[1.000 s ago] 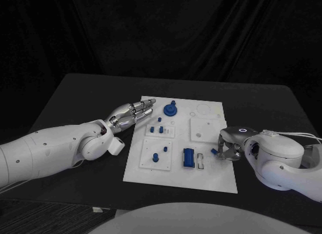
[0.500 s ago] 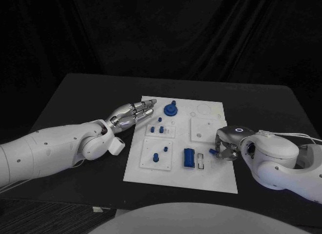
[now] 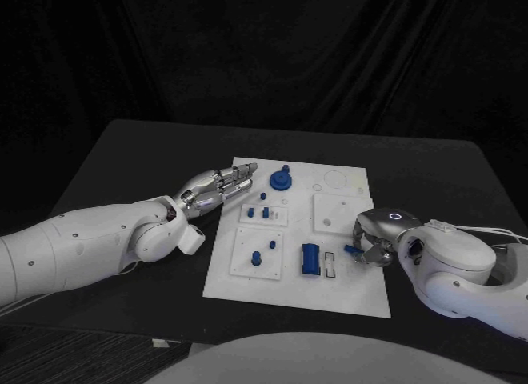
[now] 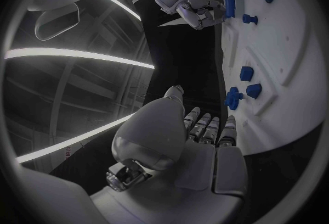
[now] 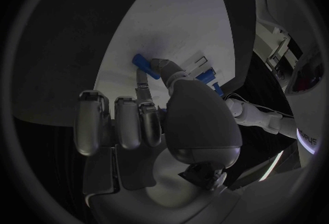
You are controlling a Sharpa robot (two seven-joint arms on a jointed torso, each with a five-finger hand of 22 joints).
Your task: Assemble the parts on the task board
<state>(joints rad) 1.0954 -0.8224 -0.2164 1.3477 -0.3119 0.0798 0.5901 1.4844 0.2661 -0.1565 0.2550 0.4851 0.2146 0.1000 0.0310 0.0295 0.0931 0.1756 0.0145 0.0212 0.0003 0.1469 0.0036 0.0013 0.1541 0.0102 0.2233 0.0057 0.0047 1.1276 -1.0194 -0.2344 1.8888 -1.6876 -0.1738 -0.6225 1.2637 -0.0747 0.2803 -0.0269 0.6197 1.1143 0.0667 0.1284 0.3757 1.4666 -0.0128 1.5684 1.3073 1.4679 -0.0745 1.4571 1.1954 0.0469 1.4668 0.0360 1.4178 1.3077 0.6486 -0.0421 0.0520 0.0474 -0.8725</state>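
From above, right hand (image 3: 371, 246) at the white board's (image 3: 297, 280) right edge pinching a small blue piece (image 3: 352, 250), likely to seat it; left hand (image 3: 218, 186) flat, fingers together, hovering over the board's left side. Right wrist: piece (image 5: 145, 66) clamped between fingertips, long axis lying along the board

Blue parts (image 3: 310, 259) on a white task board (image 3: 298, 298), black table (image 3: 138, 152).
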